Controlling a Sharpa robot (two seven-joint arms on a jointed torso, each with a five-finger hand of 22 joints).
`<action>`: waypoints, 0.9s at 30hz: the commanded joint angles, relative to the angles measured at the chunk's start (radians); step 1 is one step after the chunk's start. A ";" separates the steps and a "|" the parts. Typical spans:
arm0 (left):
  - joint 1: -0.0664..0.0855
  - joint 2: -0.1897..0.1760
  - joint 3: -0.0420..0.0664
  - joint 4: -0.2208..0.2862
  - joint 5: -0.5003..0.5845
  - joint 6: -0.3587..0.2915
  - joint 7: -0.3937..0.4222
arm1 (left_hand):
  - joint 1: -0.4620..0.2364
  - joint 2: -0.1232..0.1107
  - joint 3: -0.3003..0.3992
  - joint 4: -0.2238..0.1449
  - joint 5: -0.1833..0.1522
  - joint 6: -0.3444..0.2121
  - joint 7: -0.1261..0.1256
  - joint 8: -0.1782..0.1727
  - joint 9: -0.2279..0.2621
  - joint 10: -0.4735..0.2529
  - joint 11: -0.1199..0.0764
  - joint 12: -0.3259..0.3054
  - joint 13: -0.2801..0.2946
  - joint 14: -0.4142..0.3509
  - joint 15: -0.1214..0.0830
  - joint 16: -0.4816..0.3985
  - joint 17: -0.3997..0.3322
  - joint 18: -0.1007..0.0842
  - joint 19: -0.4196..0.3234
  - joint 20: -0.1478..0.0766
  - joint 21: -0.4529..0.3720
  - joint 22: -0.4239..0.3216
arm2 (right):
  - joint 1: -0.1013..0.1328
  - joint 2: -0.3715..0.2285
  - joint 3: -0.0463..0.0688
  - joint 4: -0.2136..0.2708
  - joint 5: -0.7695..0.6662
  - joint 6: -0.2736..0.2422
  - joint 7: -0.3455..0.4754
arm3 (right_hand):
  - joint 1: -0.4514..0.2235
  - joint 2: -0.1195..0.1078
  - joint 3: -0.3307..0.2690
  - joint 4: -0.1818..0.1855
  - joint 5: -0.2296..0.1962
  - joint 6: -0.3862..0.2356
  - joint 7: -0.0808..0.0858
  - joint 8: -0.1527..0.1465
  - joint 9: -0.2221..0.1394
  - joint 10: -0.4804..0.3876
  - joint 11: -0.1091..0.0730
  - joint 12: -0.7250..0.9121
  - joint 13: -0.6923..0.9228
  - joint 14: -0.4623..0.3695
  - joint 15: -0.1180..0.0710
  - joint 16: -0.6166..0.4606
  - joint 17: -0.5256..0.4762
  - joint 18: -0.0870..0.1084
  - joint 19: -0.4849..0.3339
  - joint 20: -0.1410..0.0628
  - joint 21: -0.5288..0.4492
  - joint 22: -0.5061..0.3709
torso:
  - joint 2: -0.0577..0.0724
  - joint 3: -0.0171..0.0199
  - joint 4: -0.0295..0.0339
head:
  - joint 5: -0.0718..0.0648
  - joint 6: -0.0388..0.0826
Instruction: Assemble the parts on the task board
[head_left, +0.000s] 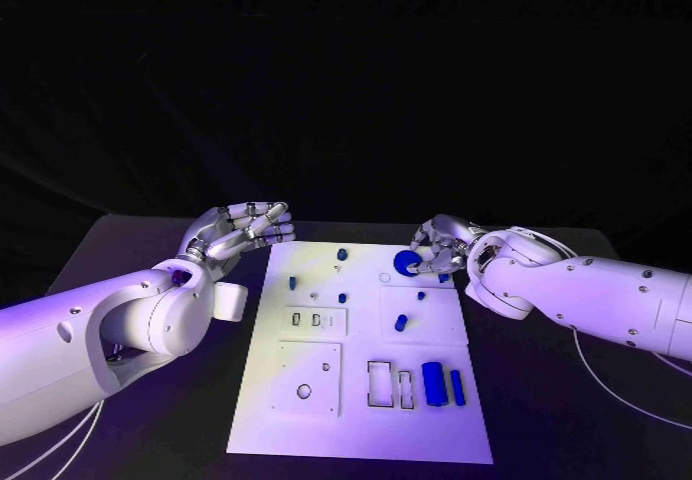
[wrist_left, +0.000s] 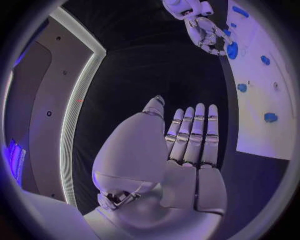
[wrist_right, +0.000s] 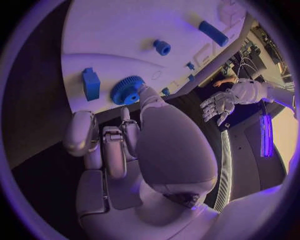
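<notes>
- White rectangular task board (head_left: 361, 420) is lying flat on the black table (head_left: 144, 240). The left hand is hovering just beside its far corner; the right hand is working at the opposite far corner.
- Right hand (head_left: 441, 250) is reaching onto the board, a fingertip touching the round blue toothed gear (wrist_right: 127, 90), other fingers curled beside it. Whether it is pinching the gear or only pressing it, I cannot tell.
- Left hand (head_left: 238, 232) is holding nothing, fingers straight and close together, palm toward the board.
- Risk, my judgement: if contact is on one edge only, the gear may be tipping or skating off its seat.
- Small blue block (wrist_right: 91, 83) is standing just beside the gear, by the curled fingers; a sideways nudge could be knocking it over.
- Blue short peg (wrist_right: 162, 47) and blue long bar (wrist_right: 213, 33) are lying farther out, well apart from the fingers; less at risk.
- Board looks unclamped; hard pressing could be shifting it.
</notes>
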 joint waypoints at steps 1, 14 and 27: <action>0.001 0.002 0.001 0.003 -0.006 0.015 0.006 | -0.008 -0.001 -0.007 0.000 -0.005 -0.004 0.037 -0.004 0.000 -0.007 0.002 0.002 -0.001 -0.007 0.001 -0.004 0.002 0.009 -0.003 0.002 -0.005 -0.001 | -0.002 0.003 -0.001 -0.003 -0.015 0.026 -0.001 | 0.001 0.009 0.006 0.001 0.005 0.002 0.001 0.004 -0.001 0.007 0.000 0.003 0.017 0.106 0.009 0.004 0.263 -0.017 0.008 -0.002 0.002 0.001 | 0.001 -0.0001 0.0008 | 0.000 -0.001; 0.001 0.000 0.001 0.004 -0.006 0.012 0.007 | -0.007 -0.001 -0.007 -0.001 -0.005 -0.006 0.038 -0.004 0.000 -0.009 0.002 0.002 -0.001 -0.008 0.001 -0.004 0.002 0.009 -0.003 0.002 -0.005 -0.001 | -0.006 0.013 -0.002 -0.012 -0.019 0.044 0.003 | -0.008 0.024 0.031 0.004 0.016 0.021 0.000 0.011 -0.009 0.017 0.000 0.021 0.036 0.106 0.009 0.004 0.263 -0.018 0.009 -0.001 0.008 0.010 | 0.001 0.0000 0.0002 | -0.001 -0.001; 0.001 -0.003 0.001 0.002 0.001 0.013 0.003 | -0.009 0.002 -0.007 0.001 -0.004 -0.007 0.038 -0.004 0.000 -0.012 0.002 0.002 -0.001 -0.009 0.001 -0.004 0.003 0.009 -0.004 0.002 -0.005 -0.002 | -0.010 0.015 -0.002 -0.018 -0.030 0.012 0.004 | -0.045 0.058 0.145 0.003 0.056 0.112 -0.015 -0.016 -0.043 0.047 -0.014 0.053 0.075 0.106 -0.001 0.004 0.263 -0.020 0.014 -0.010 0.022 0.036 | 0.000 0.0002 0.0005 | 0.001 -0.003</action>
